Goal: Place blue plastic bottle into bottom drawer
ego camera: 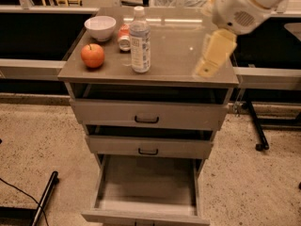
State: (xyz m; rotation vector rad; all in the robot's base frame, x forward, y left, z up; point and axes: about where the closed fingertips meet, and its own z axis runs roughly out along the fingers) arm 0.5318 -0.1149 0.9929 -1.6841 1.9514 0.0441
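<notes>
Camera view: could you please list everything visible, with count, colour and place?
blue plastic bottle: one, clear bluish with white cap, upright on the cabinet top
apple: one, red-orange, left of the bottle
bowl: one, white, back left corner
can: one, red and white, behind the bottle
shallow drawers: two, grey with black handles
bottom drawer: one, grey, pulled open
black pole: one, on the floor, lower left
gripper: one, pale yellow, above the cabinet top's right side
</notes>
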